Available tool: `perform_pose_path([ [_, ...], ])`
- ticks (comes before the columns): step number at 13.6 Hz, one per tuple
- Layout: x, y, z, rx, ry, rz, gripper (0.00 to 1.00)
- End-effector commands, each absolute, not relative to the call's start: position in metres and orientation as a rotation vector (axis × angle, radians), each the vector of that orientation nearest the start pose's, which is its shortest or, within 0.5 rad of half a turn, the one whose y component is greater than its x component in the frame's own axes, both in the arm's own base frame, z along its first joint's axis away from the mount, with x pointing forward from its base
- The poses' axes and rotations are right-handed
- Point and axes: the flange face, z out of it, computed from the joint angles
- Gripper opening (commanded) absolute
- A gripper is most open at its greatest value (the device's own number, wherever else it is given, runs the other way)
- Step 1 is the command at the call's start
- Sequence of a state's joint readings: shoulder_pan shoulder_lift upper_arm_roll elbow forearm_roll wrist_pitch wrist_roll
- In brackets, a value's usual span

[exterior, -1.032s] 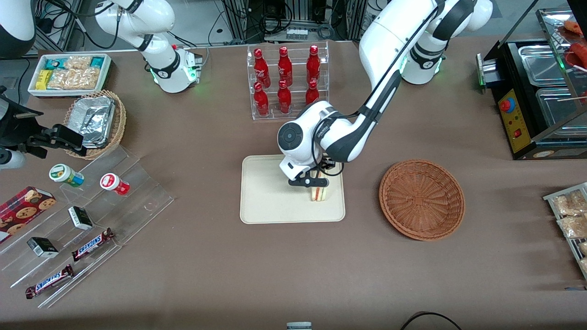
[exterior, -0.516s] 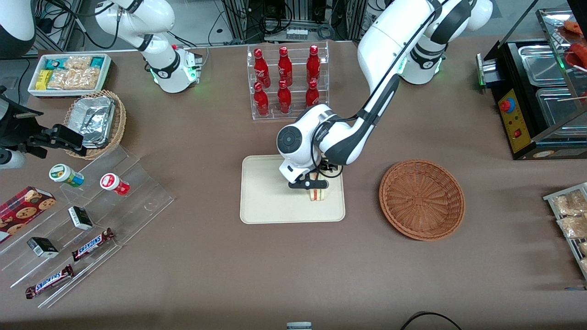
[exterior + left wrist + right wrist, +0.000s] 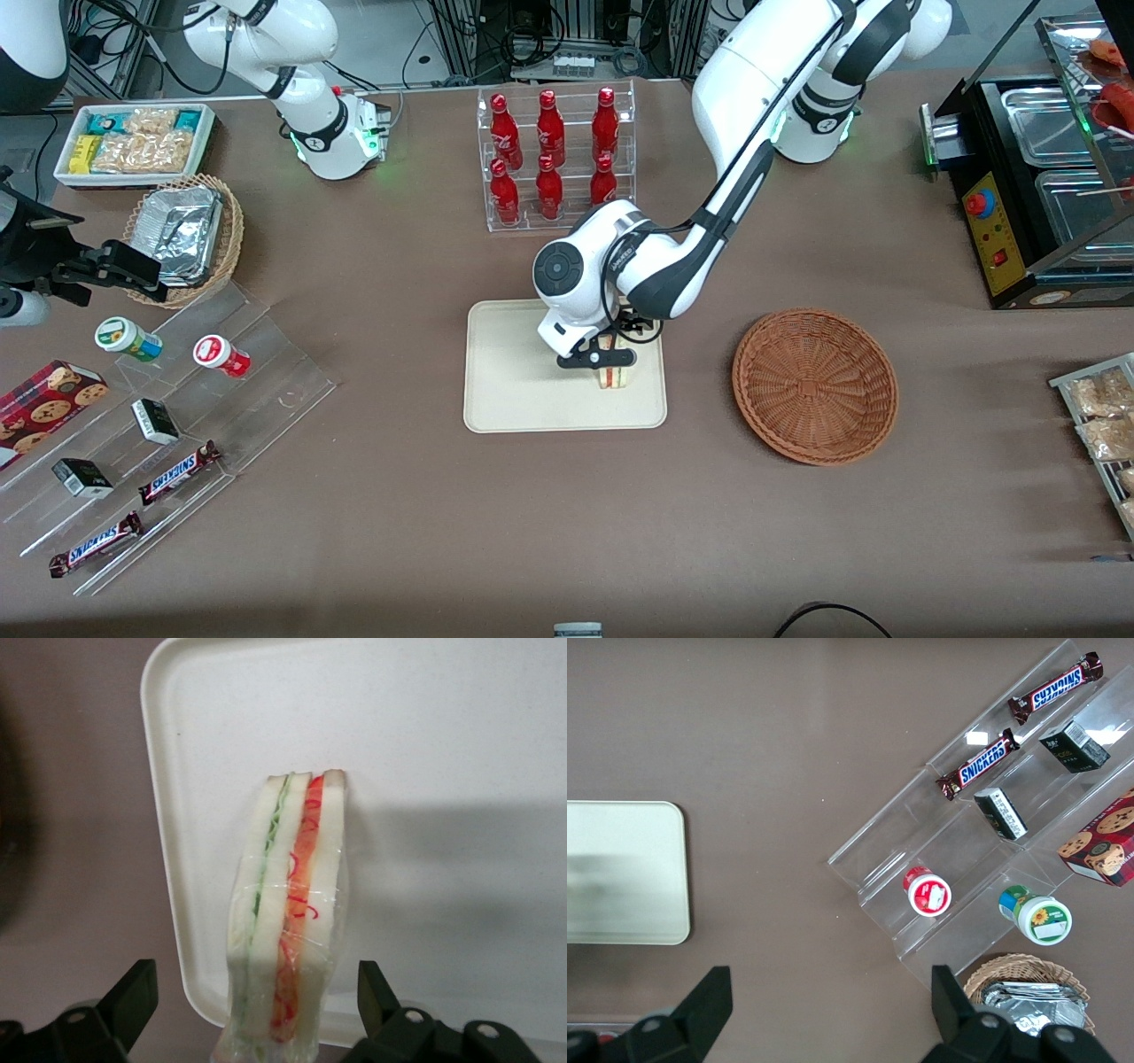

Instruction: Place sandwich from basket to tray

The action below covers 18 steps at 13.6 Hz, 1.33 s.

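The sandwich (image 3: 288, 921) stands on its edge on the tray (image 3: 514, 381), near the tray's side closest to the basket (image 3: 815, 385). Its red and green stripes face up. Its long way runs along that tray side. The gripper (image 3: 607, 357) hangs right above it with its fingers (image 3: 133, 997) wide apart, one on each side, not touching the bread. The tray lies flat on the brown bench (image 3: 567, 514). The basket sits near the tray, toward the working arm's end.
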<state>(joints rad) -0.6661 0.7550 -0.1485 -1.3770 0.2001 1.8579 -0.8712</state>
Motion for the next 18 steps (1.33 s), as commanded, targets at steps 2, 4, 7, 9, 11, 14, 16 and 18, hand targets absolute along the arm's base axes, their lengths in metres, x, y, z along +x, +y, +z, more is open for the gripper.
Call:
perform_pose_path([
  [2,0.517,-0.485,0.268,-2.875,-0.058,0.127,0.99],
  [4,0.523,-0.485,0.282,-2.889,-0.062,0.1,0.99],
  [7,0.54,-0.465,0.299,-2.882,-0.124,0.073,0.99],
  [9,0.545,-0.459,0.316,-2.89,-0.114,0.051,0.99],
  [11,0.56,-0.439,0.333,-2.904,-0.15,0.054,0.99],
  [14,0.577,-0.413,0.358,-2.92,-0.234,0.025,0.99],
  [16,0.593,-0.381,0.369,-2.93,-0.223,0.073,0.99],
  [18,0.607,-0.348,0.389,-2.966,-0.233,0.12,0.99],
])
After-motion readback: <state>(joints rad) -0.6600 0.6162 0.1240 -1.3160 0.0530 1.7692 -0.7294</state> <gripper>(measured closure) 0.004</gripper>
